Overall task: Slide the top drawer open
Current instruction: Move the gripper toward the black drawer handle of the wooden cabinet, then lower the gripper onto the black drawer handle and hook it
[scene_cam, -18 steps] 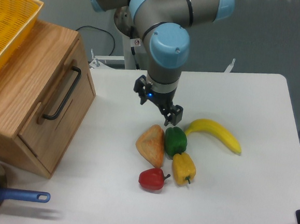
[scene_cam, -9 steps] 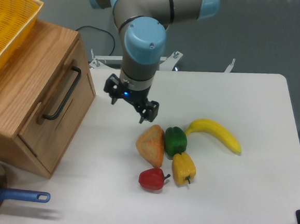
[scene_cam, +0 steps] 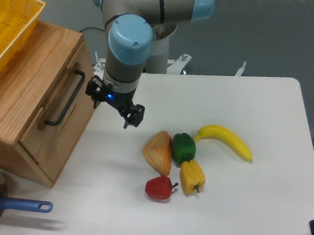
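In the fixed camera view the tool (scene_cam: 115,105) hangs over the white table (scene_cam: 267,104) with its two fingers spread and nothing between them, just right of the top drawer (scene_cam: 36,100), whose black bar handle (scene_cam: 65,98) faces it, while a banana (scene_cam: 226,140) lies farther right.

Light oak top drawer (scene_cam: 36,100), matt grain, with a black metal bar handle (scene_cam: 65,98). Just right of the fingers (scene_cam: 137,115), the smooth matt white table (scene_cam: 239,173) carries glossy plastic-looking vegetables (scene_cam: 183,148).
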